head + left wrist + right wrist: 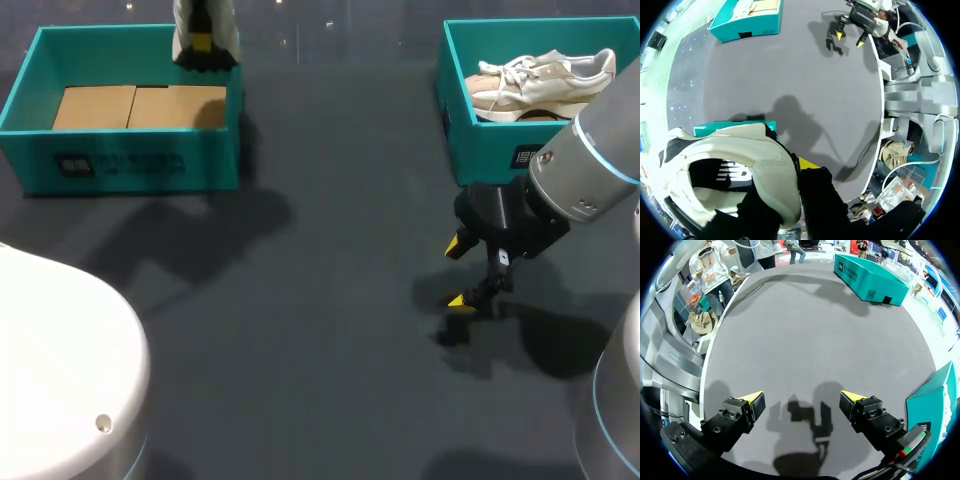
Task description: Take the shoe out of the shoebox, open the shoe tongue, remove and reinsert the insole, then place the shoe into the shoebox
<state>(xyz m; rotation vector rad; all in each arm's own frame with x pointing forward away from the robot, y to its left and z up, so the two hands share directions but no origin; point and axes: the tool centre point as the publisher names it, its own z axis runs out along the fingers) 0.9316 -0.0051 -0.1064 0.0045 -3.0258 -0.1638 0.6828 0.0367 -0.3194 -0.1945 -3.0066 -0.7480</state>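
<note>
A white-and-black shoe (755,165) hangs in the grip of the left fingers (807,164) above the far rim of the left shoebox (120,165), a teal carton whose floor shows a brown cardboard liner (140,105). One yellow-tipped finger presses against the outside of the shoe's collar (its partner is hidden behind the shoe's wall). The shoe's dark opening gapes just beside that finger, and the box's teal edge shows beneath it. Across the dark bench (320,250), the right fingers (754,401) hover spread wide apart, open just above the surface, their own shadow lying between and below them. Just beside them stands the right shoebox (490,150), its teal wall close to one fingertip. A second shoe (545,80), pale beige with white laces, lies inside that box. The left shoebox sits well ahead of the right fingers, at the bench's far side and well apart from them
</note>
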